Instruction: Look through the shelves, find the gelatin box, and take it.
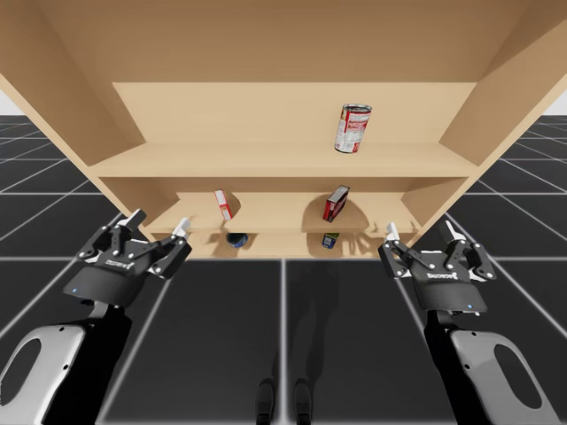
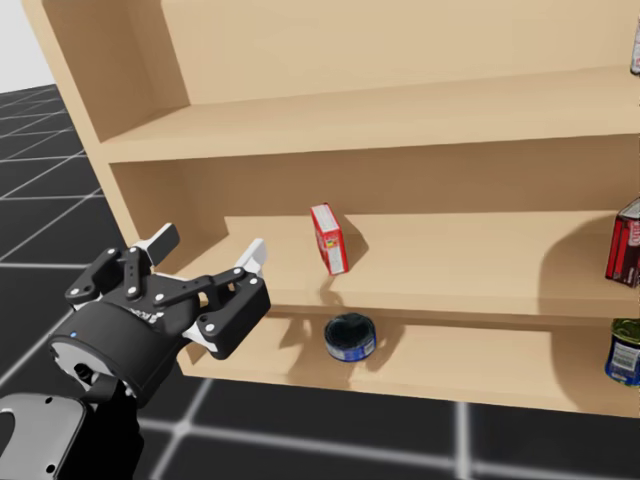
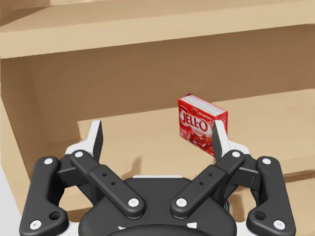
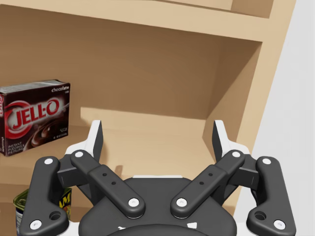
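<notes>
The wooden shelf unit (image 1: 283,159) takes up the upper half of the high view, its side walls flaring toward me. My left end effector (image 1: 158,221) and right end effector (image 1: 418,230) hang before the shelves' front edges at lower left and lower right. Both have their fingers spread wide and hold nothing, with open floor between them. The gelatin box (image 1: 223,204), small and bright red, stands slightly tilted on the middle shelf left of centre. Bare board surrounds it, and it is well apart from the dark box (image 1: 336,203).
</notes>
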Tool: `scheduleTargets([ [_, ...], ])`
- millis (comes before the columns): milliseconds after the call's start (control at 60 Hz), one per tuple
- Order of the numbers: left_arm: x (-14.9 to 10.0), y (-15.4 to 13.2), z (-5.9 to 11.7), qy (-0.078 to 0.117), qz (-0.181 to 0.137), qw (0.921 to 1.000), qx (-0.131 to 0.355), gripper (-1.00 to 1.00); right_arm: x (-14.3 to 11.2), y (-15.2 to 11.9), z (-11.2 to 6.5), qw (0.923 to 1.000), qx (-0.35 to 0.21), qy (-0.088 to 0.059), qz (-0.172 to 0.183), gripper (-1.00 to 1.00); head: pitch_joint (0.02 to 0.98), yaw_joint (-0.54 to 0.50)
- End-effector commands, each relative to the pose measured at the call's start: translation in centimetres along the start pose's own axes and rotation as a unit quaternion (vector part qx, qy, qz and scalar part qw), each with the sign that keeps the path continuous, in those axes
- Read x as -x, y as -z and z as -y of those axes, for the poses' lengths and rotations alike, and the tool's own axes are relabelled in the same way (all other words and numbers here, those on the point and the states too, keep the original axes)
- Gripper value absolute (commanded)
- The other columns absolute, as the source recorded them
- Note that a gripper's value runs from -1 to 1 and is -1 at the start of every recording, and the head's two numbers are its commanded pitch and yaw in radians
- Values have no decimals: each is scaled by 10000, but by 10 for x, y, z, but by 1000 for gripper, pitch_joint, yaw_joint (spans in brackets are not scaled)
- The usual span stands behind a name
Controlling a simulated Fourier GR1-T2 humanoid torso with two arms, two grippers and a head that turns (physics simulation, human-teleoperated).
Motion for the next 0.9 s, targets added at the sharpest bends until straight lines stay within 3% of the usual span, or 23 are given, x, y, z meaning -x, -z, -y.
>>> scheduleTargets([
  [17, -13, -5, 13, -89, -70, 9996, 269, -1000, 1, 0, 1, 10000, 24, -35, -9, -1000, 564, 278],
  [150, -18, -5, 22, 38, -270, 9987, 436, -1000, 2, 0, 1, 10000, 44, -68, 2, -1000, 563, 276],
  [367, -14, 6, 41, -119, -694, 9964, 467, -1000, 4, 2, 1, 9999, 63, -121, 19, -1000, 565, 276],
  [783, -1, 43, 58, -395, -969, 9942, 244, -1000, 4, 2, 2, 9998, 76, -154, 43, -1000, 567, 271],
  [900, 4, 56, 65, -386, -1034, 9939, 67, -1000, 4, 2, 2, 9998, 77, -154, 43, -1000, 566, 272],
])
